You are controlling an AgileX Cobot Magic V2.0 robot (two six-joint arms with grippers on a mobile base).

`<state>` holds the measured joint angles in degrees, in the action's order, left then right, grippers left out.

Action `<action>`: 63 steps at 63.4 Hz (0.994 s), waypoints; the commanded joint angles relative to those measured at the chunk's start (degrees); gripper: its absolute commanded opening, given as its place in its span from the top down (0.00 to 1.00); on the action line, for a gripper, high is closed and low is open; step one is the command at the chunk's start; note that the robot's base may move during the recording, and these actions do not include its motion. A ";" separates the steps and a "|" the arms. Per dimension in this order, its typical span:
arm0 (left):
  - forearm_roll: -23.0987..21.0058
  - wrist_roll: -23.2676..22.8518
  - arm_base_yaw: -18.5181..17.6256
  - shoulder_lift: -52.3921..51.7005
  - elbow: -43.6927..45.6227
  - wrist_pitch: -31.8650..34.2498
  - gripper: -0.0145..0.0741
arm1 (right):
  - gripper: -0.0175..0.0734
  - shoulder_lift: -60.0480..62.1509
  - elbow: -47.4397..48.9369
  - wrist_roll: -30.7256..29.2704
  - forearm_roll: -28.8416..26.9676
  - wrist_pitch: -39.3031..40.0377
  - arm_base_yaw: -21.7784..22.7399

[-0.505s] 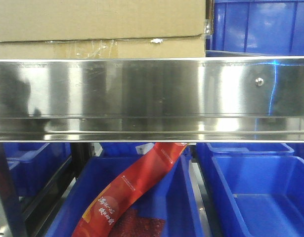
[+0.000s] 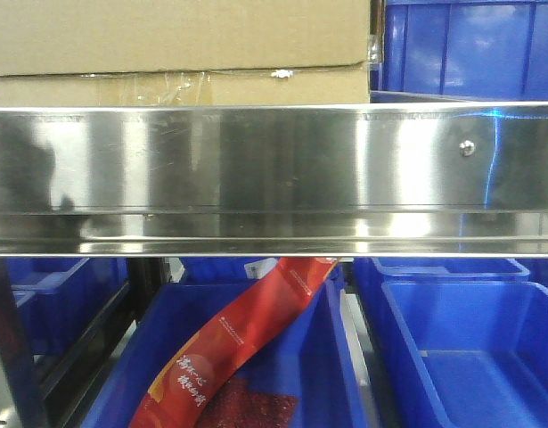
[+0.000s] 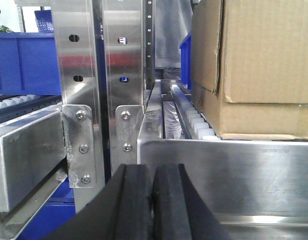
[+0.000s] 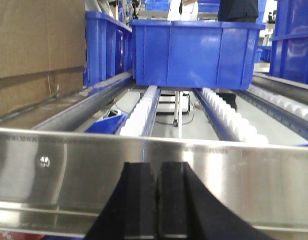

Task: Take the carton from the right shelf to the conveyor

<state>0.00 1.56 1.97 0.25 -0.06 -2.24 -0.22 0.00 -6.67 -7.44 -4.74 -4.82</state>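
Observation:
The carton point(image 2: 180, 45), plain brown cardboard with wrinkled clear tape on its lower band, sits on the right shelf behind the shiny steel front rail point(image 2: 274, 178). In the left wrist view the carton point(image 3: 259, 65) rests on white rollers at the upper right, beyond the rail point(image 3: 229, 175). My left gripper point(image 3: 152, 172) is shut and holds nothing, just in front of that rail. In the right wrist view the carton point(image 4: 36, 55) is at the far left. My right gripper point(image 4: 157, 170) is also shut and holds nothing, facing the rail point(image 4: 154, 175). The conveyor is in view.
Blue plastic bins point(image 2: 470, 49) stand to the right of the carton, and one bin point(image 4: 196, 52) sits on the roller lanes ahead. Below the rail are more blue bins point(image 2: 470, 348), one holding a red packet point(image 2: 233, 348). Steel uprights point(image 3: 98, 90) stand left of the carton.

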 commanded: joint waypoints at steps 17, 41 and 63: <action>0.00 0.03 0.06 -0.25 0.06 6.14 0.82 | 0.88 0.22 0.00 -0.32 -0.35 7.30 0.33; 1.96 0.03 0.06 2.00 16.33 -6.43 0.82 | 0.81 -1.24 18.45 -0.32 -3.94 -11.19 0.33; 1.31 0.03 0.06 16.14 31.68 -13.06 0.31 | 0.18 -14.69 29.78 -0.32 -3.94 -12.35 0.33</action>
<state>1.75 1.56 1.97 13.49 29.85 -14.85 -11.73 28.78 -6.67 -11.40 -17.15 -4.82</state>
